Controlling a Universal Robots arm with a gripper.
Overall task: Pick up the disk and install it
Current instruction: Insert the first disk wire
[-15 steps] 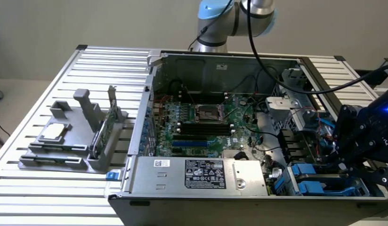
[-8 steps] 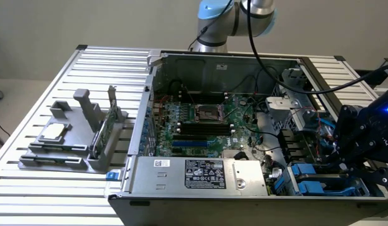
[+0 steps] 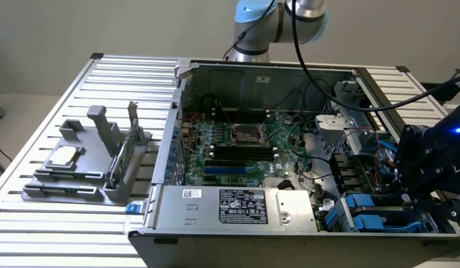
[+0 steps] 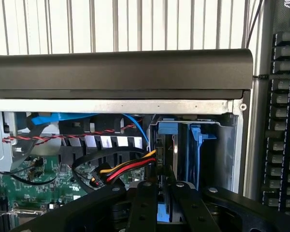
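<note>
Looking at exterior view, you are seeing gripper (image 3: 422, 196) hanging over drive bay at open computer case's (image 3: 238, 70) corner on exterior view's right, its dark body covering fingertips. Wrist view is showing fingers (image 4: 147, 205) drawn narrow over bay, edges cut off by frame. Disk (image 4: 176, 150) is sitting upright inside bay, blue carrier showing, silver face mostly hidden. You cannot tell whether fingers are gripping it. Red-yellow cables (image 4: 128, 169) are running just beside it.
</note>
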